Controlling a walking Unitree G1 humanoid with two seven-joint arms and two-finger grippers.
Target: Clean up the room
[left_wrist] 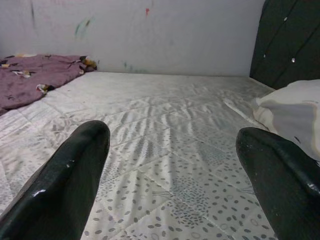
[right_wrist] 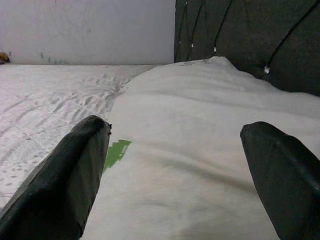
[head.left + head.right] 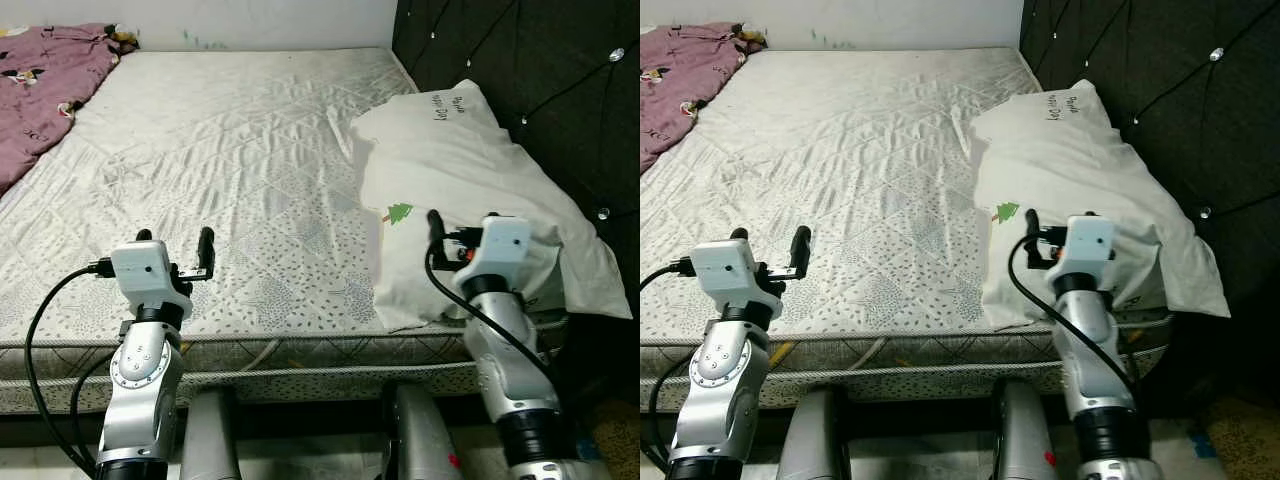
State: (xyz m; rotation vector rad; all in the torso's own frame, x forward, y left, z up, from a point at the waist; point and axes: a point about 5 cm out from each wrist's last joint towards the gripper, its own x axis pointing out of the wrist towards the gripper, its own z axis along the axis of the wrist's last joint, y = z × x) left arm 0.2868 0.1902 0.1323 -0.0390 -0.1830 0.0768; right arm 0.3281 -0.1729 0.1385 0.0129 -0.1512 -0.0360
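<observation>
Both grippers, left (image 3: pixel 175 250) and right (image 2: pixel 175 175), are hovering open and empty, so the pillow (image 3: pixel 460 190) and purple blanket (image 3: pixel 45 80) are still waiting.

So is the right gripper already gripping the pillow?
No, the right gripper hangs open over the pillow, its fingers spread apart.
</observation>
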